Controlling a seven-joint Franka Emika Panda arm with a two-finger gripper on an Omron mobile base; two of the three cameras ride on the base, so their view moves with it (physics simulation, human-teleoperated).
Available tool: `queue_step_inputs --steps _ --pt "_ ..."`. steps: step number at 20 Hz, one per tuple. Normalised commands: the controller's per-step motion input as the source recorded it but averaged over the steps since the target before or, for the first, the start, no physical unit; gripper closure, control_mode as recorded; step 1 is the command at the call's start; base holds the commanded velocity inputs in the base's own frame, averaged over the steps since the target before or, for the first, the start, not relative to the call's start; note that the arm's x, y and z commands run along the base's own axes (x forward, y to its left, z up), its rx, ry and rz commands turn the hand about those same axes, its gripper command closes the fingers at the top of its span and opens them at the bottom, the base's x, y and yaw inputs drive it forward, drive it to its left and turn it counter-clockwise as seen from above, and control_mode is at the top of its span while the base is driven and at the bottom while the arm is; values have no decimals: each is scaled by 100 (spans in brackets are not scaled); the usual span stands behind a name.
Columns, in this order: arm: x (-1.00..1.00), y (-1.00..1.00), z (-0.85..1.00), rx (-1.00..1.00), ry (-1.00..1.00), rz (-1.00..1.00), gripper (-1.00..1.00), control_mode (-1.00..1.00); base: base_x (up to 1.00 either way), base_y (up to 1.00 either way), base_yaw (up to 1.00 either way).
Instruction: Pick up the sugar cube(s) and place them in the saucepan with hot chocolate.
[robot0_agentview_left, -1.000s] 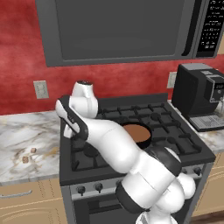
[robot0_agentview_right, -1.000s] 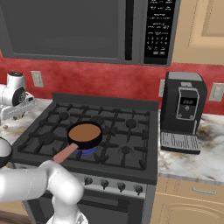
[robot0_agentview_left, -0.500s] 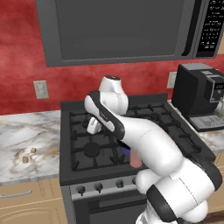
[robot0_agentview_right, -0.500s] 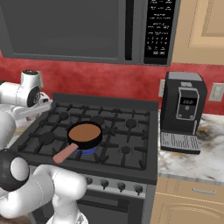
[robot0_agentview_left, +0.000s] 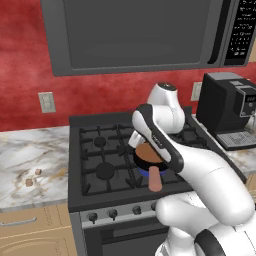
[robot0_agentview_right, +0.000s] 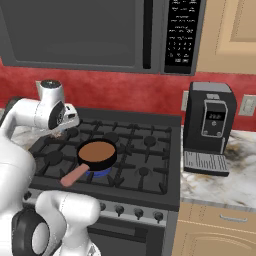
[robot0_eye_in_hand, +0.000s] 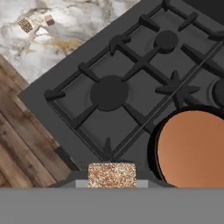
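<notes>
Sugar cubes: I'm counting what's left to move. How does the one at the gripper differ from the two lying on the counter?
The held sugar cube sits between the fingertips of the gripper, above the stove and beside the saucepan; the two counter cubes lie loose on the marble counter, left of the stove. The held cube looks far larger, being nearest the camera. All are speckled tan-brown.
</notes>
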Motion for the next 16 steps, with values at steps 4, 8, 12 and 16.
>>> queue_step_inputs --steps 4,8,12,16 --pt "0 -96 2 -4 -6 -33 100 -100 0 0 0" --pt "0 -77 -3 -12 0 -41 100 -100 0 0 0" --pt "11 -26 -10 -13 0 -39 100 -100 0 0 0" --pt "24 -5 0 0 2 -7 100 -100 0 0 0"
